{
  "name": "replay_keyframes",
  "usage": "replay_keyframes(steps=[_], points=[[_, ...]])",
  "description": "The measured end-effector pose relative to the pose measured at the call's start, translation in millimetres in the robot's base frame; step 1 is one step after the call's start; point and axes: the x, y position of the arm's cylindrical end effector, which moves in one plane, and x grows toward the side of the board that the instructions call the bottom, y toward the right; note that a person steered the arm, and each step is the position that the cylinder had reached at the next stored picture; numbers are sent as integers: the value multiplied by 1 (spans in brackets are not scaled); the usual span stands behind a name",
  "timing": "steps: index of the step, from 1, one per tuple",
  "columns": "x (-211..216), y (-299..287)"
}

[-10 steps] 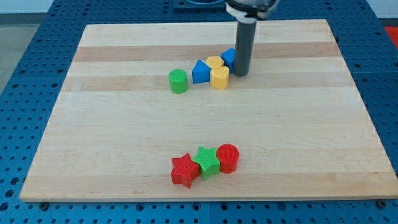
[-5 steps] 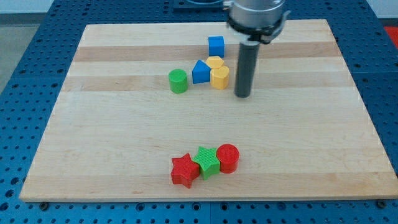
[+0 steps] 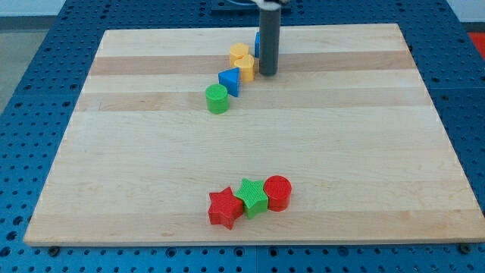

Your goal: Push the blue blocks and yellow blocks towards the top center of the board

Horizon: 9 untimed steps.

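Observation:
My tip (image 3: 267,73) rests on the board near the view's top centre, just to the right of a yellow block (image 3: 247,66). A second yellow block (image 3: 239,53) sits just above and left of it. A blue cube (image 3: 258,43) is mostly hidden behind the rod, only its left edge showing. A blue triangular block (image 3: 229,80) lies below and left of the yellow blocks. The yellow and triangular blocks form a tight cluster left of the rod.
A green cylinder (image 3: 217,98) stands just below and left of the blue triangular block. Near the view's bottom centre a red star (image 3: 224,208), a green star (image 3: 252,197) and a red cylinder (image 3: 278,192) sit in a row. The wooden board (image 3: 364,152) lies on a blue perforated table.
The rod moved from the right of the cluster up and left. The two yellow blocks and the blue triangular block shifted up and left. The blue cube is now behind the rod.

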Motion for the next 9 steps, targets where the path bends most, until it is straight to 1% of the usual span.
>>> replay_keyframes(steps=[1, 2, 3, 5, 6, 7, 8, 9], points=[[69, -33], [117, -89], [99, -110], [36, -63], [-1, -82], [-22, -86], [-38, -78], [-63, -68]])
